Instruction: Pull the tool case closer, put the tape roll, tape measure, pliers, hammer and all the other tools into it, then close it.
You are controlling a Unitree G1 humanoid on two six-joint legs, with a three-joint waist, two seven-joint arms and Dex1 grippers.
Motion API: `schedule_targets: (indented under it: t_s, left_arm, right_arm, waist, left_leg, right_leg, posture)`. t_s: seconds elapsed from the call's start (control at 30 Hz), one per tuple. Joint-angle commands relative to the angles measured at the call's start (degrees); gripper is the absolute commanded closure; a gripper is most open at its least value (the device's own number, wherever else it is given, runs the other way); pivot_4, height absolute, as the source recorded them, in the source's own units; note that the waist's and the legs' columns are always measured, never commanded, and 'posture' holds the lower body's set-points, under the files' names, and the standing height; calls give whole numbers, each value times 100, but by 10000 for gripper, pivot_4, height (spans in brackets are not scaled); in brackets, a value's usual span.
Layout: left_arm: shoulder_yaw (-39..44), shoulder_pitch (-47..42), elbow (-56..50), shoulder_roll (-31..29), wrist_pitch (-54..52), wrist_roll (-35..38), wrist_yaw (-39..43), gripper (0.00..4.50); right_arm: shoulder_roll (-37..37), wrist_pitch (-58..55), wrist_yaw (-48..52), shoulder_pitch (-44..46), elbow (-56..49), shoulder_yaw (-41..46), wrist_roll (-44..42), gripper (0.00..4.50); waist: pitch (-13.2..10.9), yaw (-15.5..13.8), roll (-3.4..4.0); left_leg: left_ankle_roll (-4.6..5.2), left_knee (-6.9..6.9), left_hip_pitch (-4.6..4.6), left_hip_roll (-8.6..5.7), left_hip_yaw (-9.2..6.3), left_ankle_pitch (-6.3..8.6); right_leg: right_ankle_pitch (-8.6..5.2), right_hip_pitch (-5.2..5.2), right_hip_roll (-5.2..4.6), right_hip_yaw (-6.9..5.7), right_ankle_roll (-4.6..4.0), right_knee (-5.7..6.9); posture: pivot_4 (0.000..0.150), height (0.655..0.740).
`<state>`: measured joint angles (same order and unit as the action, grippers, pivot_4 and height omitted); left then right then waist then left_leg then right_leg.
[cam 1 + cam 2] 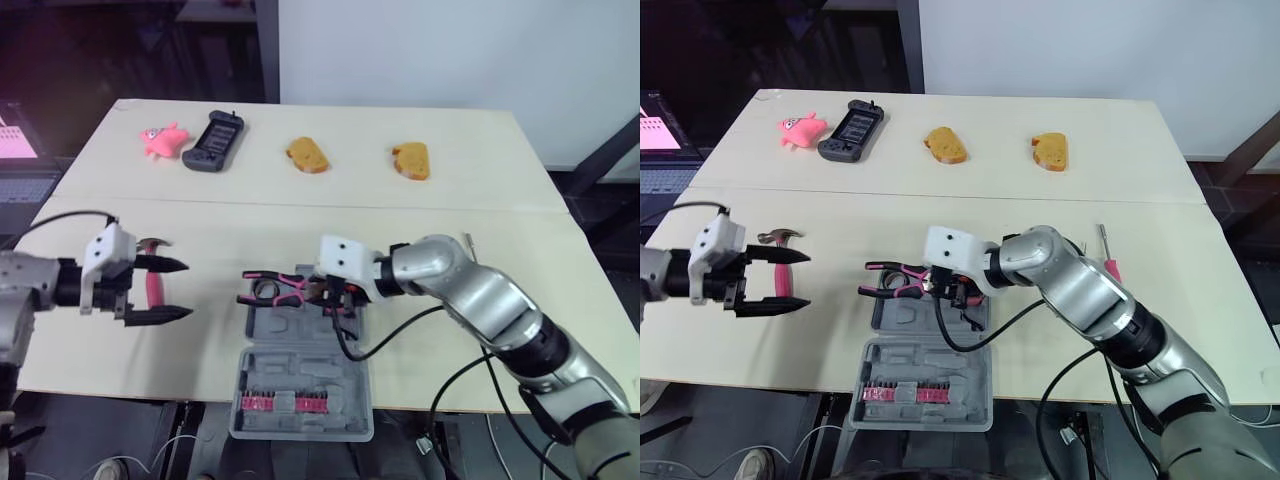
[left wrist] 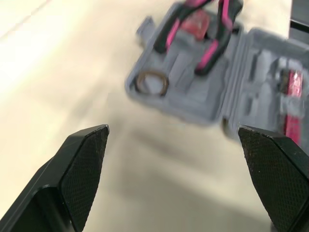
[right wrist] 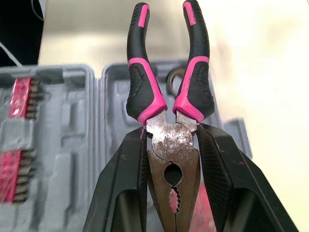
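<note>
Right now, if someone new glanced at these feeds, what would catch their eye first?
First, the right tool, clamped on the pink-and-black-handled steel pliers and holding them over the far end of the open grey plastic tool case, which sits at the near edge of the beige table. Next, the left tool, wide open beside the pink-handled hammer on the table's left side.

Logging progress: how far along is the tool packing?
Done: case sits open at the near edge, a small roll inside. In hand: right gripper, jaws shut, holds pliers over the case. Remaining: hammer beside the open left gripper, screwdriver on the table, then closing.
</note>
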<state>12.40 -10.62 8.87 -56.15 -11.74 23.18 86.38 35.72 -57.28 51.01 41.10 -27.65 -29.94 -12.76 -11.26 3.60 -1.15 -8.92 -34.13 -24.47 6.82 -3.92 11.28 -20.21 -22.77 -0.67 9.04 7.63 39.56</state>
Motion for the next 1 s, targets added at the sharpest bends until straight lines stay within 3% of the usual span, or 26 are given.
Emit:
schedule_targets:
  t_s: [0.03,0.33,1.0]
  left_arm:
    - [341,336,-358,-36,39,325,83,0]
    - [376,796,-375,179,636,375,21,0]
    - [261,740,-689,259,569,424,-277,0]
  right_arm:
    - [196,-122,62,7,-396,144,-120,34869]
    - [239,111,282,560,-1,-679,295,34869]
    - [-300,355,475,989,977,-1395,877,34869]
  waist:
    - [0,-5,0]
    - [0,37,1]
    - [0,39,1]
  left_leg:
    - [0,-1,0,0,1,0]
    - [3,-1,2,0,4,-5]
    - [3,5,1,0,4,-5]
  right_leg:
    - [0,0,-1,1,0,0]
    - [1,-2,0,2,-1,0]
    - [0,-7,0,2,-1,0]
  posture:
    - [1500,7395]
    - [1500,7395]
    - [1500,7395]
